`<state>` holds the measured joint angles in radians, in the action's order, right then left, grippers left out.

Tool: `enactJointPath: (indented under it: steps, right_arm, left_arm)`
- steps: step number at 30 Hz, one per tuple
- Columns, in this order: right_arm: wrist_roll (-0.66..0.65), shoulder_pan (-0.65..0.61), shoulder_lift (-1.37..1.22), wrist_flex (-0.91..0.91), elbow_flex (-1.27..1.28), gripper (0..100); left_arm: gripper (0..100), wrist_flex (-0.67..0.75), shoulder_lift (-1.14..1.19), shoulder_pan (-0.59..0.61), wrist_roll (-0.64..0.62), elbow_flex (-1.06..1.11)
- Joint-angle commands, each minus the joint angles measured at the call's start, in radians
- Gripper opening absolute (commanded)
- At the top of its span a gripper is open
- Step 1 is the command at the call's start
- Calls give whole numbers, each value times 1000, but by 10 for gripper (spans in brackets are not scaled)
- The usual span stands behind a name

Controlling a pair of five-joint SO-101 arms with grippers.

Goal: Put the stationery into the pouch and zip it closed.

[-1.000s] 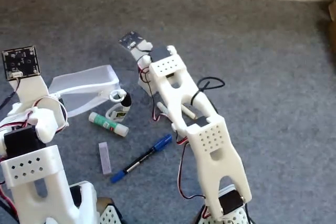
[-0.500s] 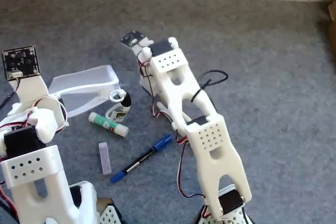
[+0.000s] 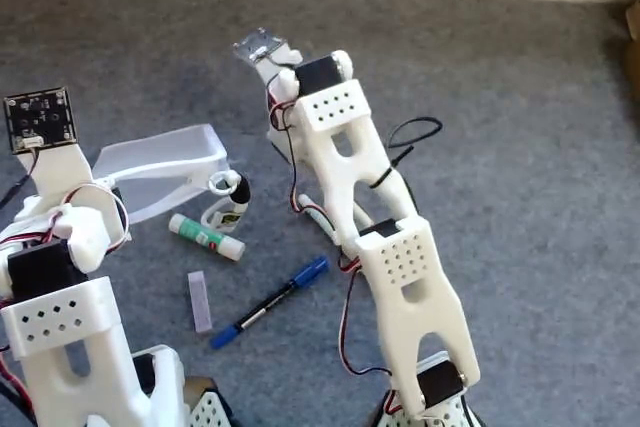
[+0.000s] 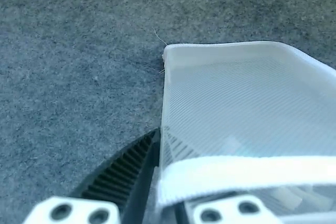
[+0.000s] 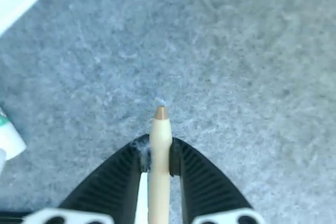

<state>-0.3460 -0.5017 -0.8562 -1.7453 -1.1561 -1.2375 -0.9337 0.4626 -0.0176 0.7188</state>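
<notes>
Left tool pinches the pouch rim; right tool clenches a pencil. The glue stick label's print is too small to read.

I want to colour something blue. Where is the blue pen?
In the high view the blue pen lies on the grey carpet between the left arm and right arm, beside the small lilac block.

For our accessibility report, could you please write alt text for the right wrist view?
The right end effector grips a cream pencil, its brown tip pointing out over grey carpet. A glue stick lies nearby.
</notes>
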Motion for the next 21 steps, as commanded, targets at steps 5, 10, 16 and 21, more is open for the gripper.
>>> enactJointPath:
  steps: [5, 10, 16, 21]
  right_arm:
    - [20, 10, 367, -21, 165, 5]
    - [20, 10, 573, -21, 323, 5]
    - [21, 12, 776, -21, 440, 5]
    - [21, 7, 943, -16, 542, 5]
  left_arm:
    - [6, -101, 2, -108, 5, -147]
    - [7, -169, 4, -114, 8, -239]
    - [7, -190, 5, -116, 12, -285]
    - [7, -190, 7, -116, 66, -275]
